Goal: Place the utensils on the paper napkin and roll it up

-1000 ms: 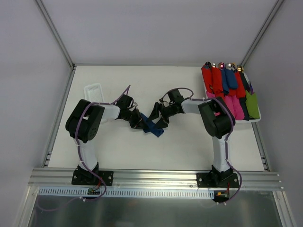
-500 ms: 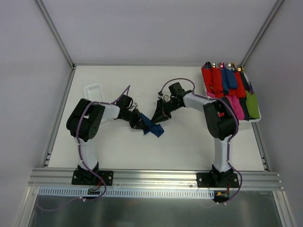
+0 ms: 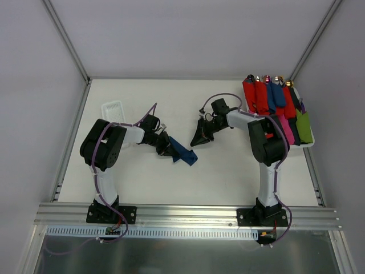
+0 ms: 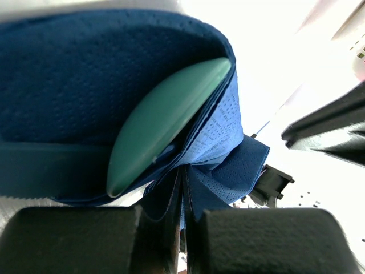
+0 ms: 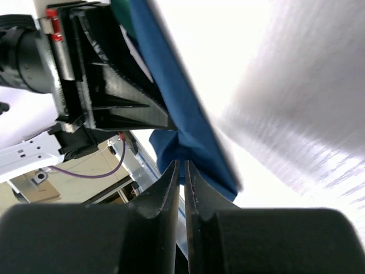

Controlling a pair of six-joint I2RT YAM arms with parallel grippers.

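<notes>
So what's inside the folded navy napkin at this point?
A teal utensil end shows inside the fold of the paper napkin, which the left fingers pinch. The rest is covered by paper, so how many pieces are wrapped cannot be told.

The right gripper fills the near edge, its two black fingers drawn almost together with only a thin slit between them. Beyond it, the dark blue napkin slants from the top down toward the right, above the bright white bench. On the left, the left gripper is clamped on the napkin's edge. A sliver of a teal utensil shows at the top, against the napkin. A purple cable loops below the left gripper.
</notes>
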